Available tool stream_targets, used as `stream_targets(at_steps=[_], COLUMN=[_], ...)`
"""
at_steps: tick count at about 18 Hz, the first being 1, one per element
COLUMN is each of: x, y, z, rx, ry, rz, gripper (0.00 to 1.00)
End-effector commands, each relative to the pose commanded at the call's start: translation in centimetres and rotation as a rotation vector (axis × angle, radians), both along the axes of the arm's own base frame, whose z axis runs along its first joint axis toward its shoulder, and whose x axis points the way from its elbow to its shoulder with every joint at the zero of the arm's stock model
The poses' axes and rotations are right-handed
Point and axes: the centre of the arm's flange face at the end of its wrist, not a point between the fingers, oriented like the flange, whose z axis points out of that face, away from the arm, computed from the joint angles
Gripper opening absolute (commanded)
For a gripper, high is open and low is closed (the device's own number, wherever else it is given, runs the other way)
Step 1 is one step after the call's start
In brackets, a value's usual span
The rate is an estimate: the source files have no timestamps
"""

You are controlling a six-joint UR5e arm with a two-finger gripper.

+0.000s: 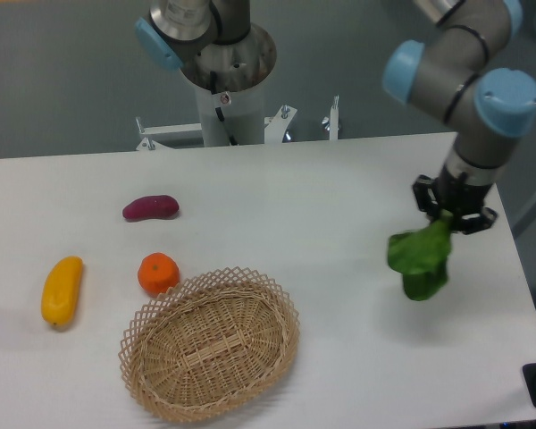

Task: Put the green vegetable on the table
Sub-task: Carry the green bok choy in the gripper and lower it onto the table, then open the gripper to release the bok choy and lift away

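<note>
The green vegetable [419, 261] hangs leaf-down from my gripper [448, 220] over the right side of the white table [339, 188]. The gripper is shut on its pale stalk end, which is mostly hidden between the fingers. The broad dark green leaves dangle just above the tabletop; whether they touch it I cannot tell. The gripper is far to the right of the wicker basket.
An oval wicker basket [210, 344] sits at the front centre. An orange fruit [158, 273] lies by its left rim. A yellow elongated fruit [62, 290] lies at the far left and a purple sweet potato [150, 208] behind them. The table's right edge is near the gripper.
</note>
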Motion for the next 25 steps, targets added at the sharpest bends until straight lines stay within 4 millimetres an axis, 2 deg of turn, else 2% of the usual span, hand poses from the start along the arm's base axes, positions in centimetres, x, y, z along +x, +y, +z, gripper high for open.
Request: stream_targets(at_steps=[2, 4, 7, 9, 13, 14, 17, 18, 19, 21, 25], x=[2.1, 4.9, 7.7, 8.7, 9.6, 9.8, 9.2, 9.2, 9.1, 8.8, 7.7], y=[-0.3, 1.3, 2.0, 1.6, 1.2, 0.9, 0.1, 0.0, -0.1, -0.2, -0.4], z=[-0.7, -1.6, -3.5, -4.5, -6.0, -6.6, -6.8, -6.8, -6.8, -6.7, -5.7], rx=[-0.004, -0.015, -0.011, -0.007, -0.023, -0.028, -0.030, -0.033, -0.037, -0.038, -0.029], ry=[-0.012, -0.018, -0.010, 0.001, -0.027, -0.036, -0.034, -0.033, -0.031, -0.017, 0.006], rz=[-0.005, -0.043, 0.003, -0.004, -0.060, -0.089, -0.144, -0.144, -0.145, -0.132, -0.116], gripper=[0.19, 0.18, 0.17, 0.17, 0.19, 0.25, 0.50, 0.63, 0.81, 1.00, 1.00])
